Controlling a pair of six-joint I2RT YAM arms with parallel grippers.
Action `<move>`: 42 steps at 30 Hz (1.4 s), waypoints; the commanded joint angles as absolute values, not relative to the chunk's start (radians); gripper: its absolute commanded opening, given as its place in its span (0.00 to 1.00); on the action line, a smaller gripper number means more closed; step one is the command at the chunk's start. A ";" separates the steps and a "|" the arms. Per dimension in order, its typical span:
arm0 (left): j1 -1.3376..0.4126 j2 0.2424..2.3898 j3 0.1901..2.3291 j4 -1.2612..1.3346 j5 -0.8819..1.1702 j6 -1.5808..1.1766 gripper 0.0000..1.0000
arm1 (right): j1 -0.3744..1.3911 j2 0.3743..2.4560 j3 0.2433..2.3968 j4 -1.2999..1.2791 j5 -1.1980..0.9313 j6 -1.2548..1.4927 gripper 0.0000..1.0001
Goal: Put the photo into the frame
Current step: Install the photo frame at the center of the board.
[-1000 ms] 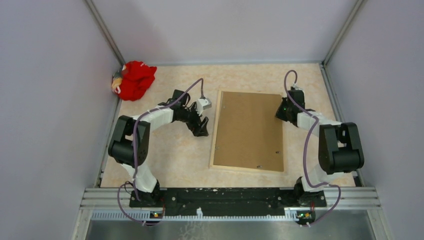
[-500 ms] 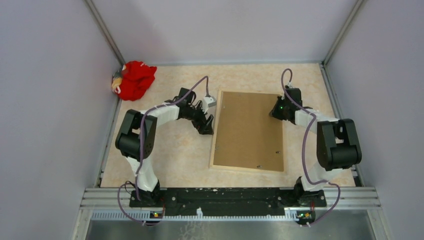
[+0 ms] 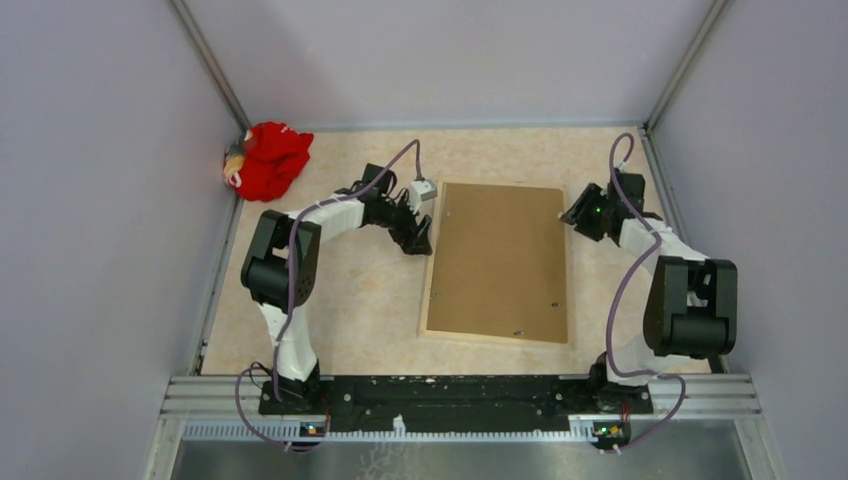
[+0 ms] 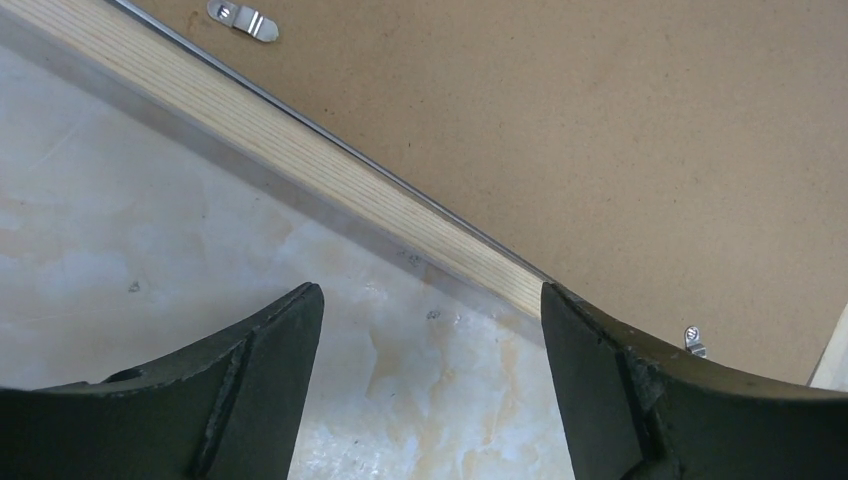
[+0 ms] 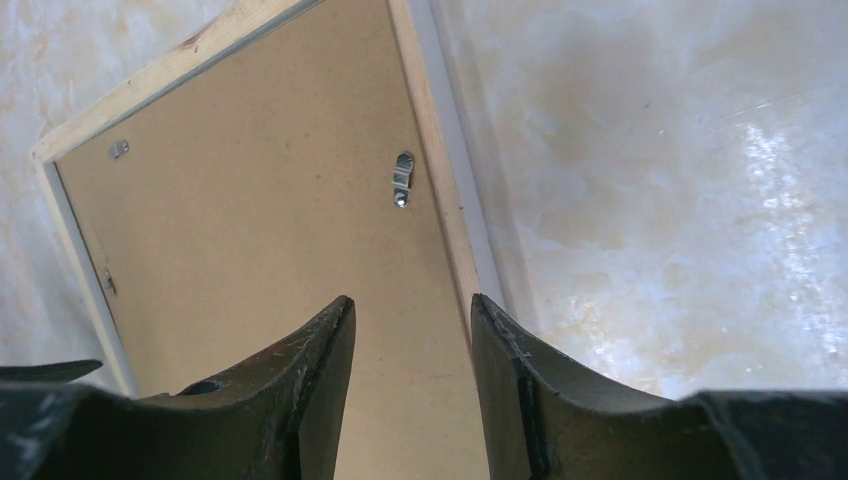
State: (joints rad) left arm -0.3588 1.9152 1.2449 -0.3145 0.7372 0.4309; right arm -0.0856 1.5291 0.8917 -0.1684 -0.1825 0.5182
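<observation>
Counter: the pale marbled counter (image 3: pixel 350 300) carried the work, with the arm bases at its near edge.
Frame: the thin white rectangular picture frame with light wood rear edges (image 4: pixel 330 172) lay flat and face down in the middle of the counter, its long sides running near to far.
Backing: a plain brown backing board (image 3: pixel 500 262) sat inside the frame's rear and filled it edge to edge.
Clips: small metal tabs (image 5: pixel 402 178) showed on the board near the rim; whether they were turned to lock it could not be told.
Photo: the large glossy print was not in sight in any view. It was judged to lie under the board, inside the frame, though that could not be confirmed.
Left tool: the left tool (image 4: pixel 430 300) stood spread wide and empty, low over the counter just beside the frame's left rail, not touching it.
Right tool: the right tool (image 5: pixel 411 300) stood partly spread with nothing between its fingers, by the frame's far right corner.
Far corner: a crumpled red cloth (image 3: pixel 268 160) lay well apart at the far left, out of the work.
Progress: judged late. The loading looked done, since the frame was closed up at the back and neither tool held anything.
Remaining: perhaps securing the tabs or turning the frame face up.
</observation>
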 commanded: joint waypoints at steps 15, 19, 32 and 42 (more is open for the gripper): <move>-0.360 1.989 1.296 -0.300 0.772 0.428 0.74 | -0.077 1.625 0.874 -0.083 -0.264 0.551 0.45; -0.360 1.990 1.292 -0.298 0.769 0.431 0.72 | -0.074 1.635 0.864 -0.067 -0.278 0.562 0.44; -0.359 2.019 1.312 -0.321 0.781 0.449 0.54 | -0.011 1.666 0.860 -0.038 -0.284 0.581 0.43; -0.353 2.012 1.316 -0.336 0.780 0.458 0.52 | 0.019 1.648 0.890 -0.092 -0.248 0.565 0.44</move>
State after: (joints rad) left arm -0.3580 2.0041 1.2922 -0.3248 0.7803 0.4278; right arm -0.0227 1.6447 0.8711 -0.0250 -0.2386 0.5694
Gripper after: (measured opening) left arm 0.527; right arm 0.432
